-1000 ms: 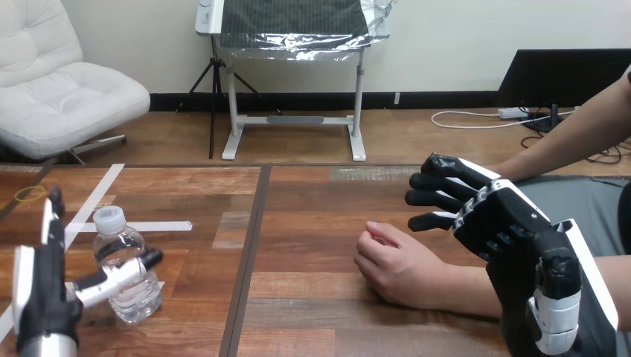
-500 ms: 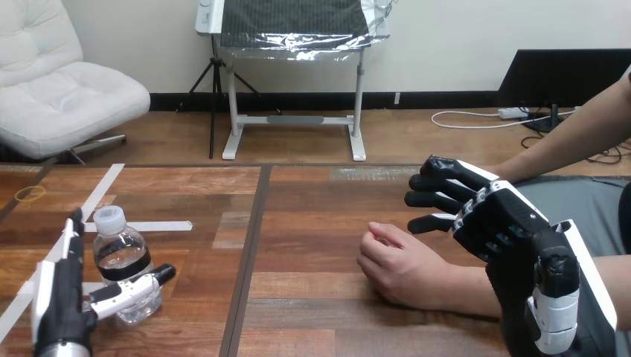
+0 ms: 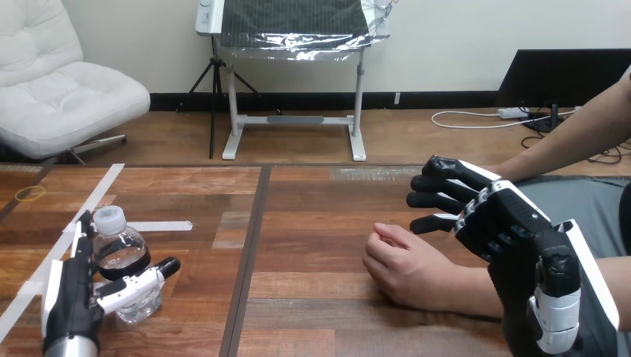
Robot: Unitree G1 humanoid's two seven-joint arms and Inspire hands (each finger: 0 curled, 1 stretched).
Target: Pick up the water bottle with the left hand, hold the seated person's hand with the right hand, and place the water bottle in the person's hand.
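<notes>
Right hand [image 3: 513, 223] hangs over the counter [image 3: 312, 223] at my right side, its fingers loosely bent and holding nothing. I judge it waits there because the person's hand [image 3: 405, 264] lies knuckles-up just below and beside it, within easy reach; I see no contact between them. Left hand [image 3: 71, 305] stands edge-on at the near left. Its straight fingers rise along the left flank of the water bottle [image 3: 119, 249] and its thumb reaches across the front, so the bottle sits in the fork ready for a squeeze. The hand is not closed on it. The bottle stands upright on the counter, cap on.

Since a second ago the left hand has slid inward against the bottle. The person's hand has crept slightly rightward. The right hand has barely moved.
</notes>
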